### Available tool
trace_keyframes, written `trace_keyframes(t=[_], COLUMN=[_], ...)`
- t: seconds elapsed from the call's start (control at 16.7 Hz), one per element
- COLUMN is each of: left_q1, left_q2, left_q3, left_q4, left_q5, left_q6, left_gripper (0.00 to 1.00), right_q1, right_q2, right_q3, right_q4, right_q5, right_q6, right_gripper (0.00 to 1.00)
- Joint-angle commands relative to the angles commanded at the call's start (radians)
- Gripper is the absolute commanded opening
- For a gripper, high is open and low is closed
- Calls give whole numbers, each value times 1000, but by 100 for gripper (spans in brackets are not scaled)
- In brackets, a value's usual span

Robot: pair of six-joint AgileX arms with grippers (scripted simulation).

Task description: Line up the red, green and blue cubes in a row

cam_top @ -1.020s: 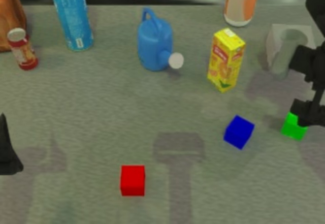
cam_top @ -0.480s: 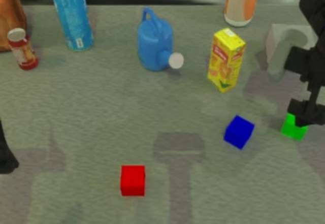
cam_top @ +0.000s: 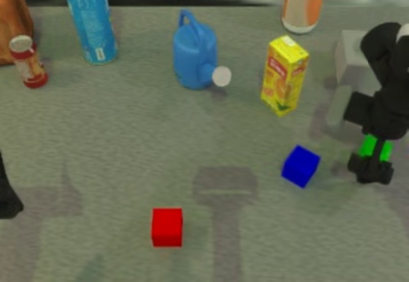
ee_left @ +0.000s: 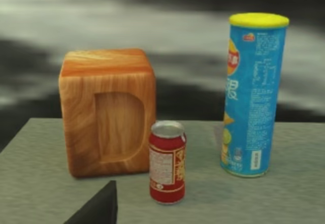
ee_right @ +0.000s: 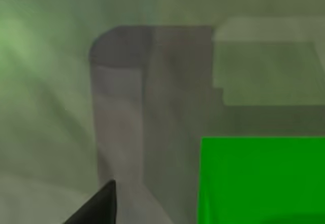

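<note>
The green cube (cam_top: 369, 146) sits near the table's right edge, and only slivers of it show between the black fingers of my right gripper (cam_top: 372, 167), which stands open over it. In the right wrist view the green cube (ee_right: 261, 178) fills the lower corner, with a gap between it and the one visible finger (ee_right: 104, 206). The blue cube (cam_top: 301, 165) lies just left of that gripper. Front and centre on the table is the red cube (cam_top: 167, 226). My left gripper (cam_top: 6, 195) is parked open at the left edge.
Along the back stand a wooden block (ee_left: 107, 111), a red can (cam_top: 27, 61), a blue crisp tube (cam_top: 89, 16), a light-blue jug (cam_top: 195, 52), a yellow juice carton (cam_top: 284, 75) and a white bottle (cam_top: 304, 2). A grey block (cam_top: 350, 55) is behind the right arm.
My right arm swung leftward and down over the green cube, so its fingers now straddle it. The cubes and the left arm have stayed put.
</note>
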Motion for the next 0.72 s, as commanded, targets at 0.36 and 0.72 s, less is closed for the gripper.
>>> trace_keyframes(t=[0.36,0.72], left_q1=[0,0], left_q2=[0,0], left_q3=[0,0], left_q4=[0,0], left_q5=[0,0], left_q6=[0,0], left_gripper=[100,100], right_q1=[0,0], right_q2=[10,10], right_q3=[-10,-10], right_q4=[15,15], right_q5=[0,0], right_q6=[0,0], right_gripper=[92,47])
